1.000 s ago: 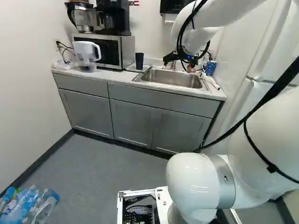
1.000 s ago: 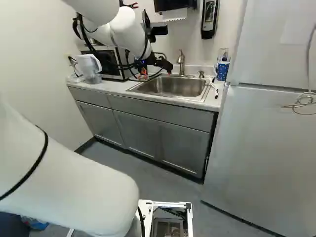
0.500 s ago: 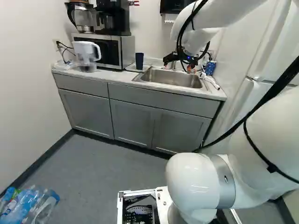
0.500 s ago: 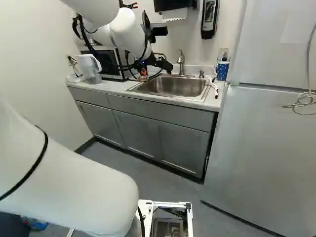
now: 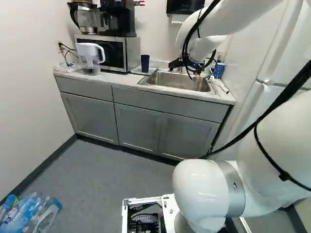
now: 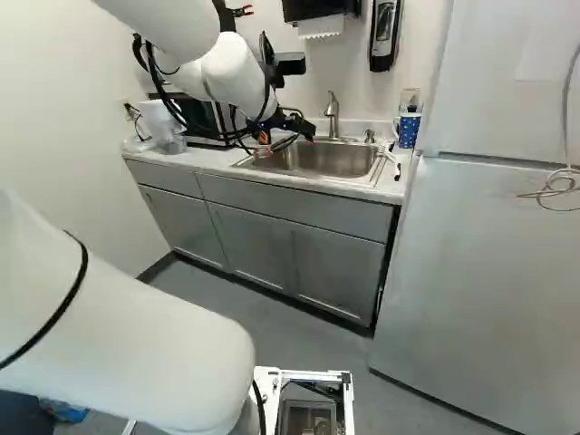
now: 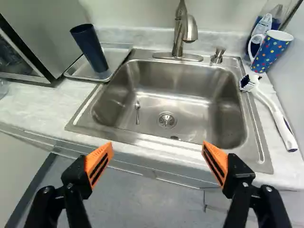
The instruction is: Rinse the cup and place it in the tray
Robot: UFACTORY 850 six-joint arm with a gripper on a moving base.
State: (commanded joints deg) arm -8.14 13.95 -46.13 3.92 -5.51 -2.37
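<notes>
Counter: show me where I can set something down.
Bare: the counter before the microwave and tray, between pitcher and sink; also the tray's end toward the sink, beside the dark cup. Crowded: the sink's fridge side, with brush and dotted mug.

- A plain white wall [image 5: 29,73] stands at the left of the left base view, with a dark strip [image 5: 39,167] along its foot.
- The floor [image 5: 112,179] is flat and gray.
- Gray cupboards [image 5: 87,116] stand against the back wall [image 6: 353,54], with doors down low and long flat fronts above them.
- The counter top [image 7: 38,104] is pale, with soft gray marks.
- A silver microwave [image 5: 132,53] sits on it, and a black coffee maker [image 5: 117,19] sits on the microwave.
- A paper towel box [image 6: 317,8] and a soap box [image 6: 383,36] hang on the back wall.
- A big white fridge [image 6: 471,272] stands at the right of the right base view.
</notes>
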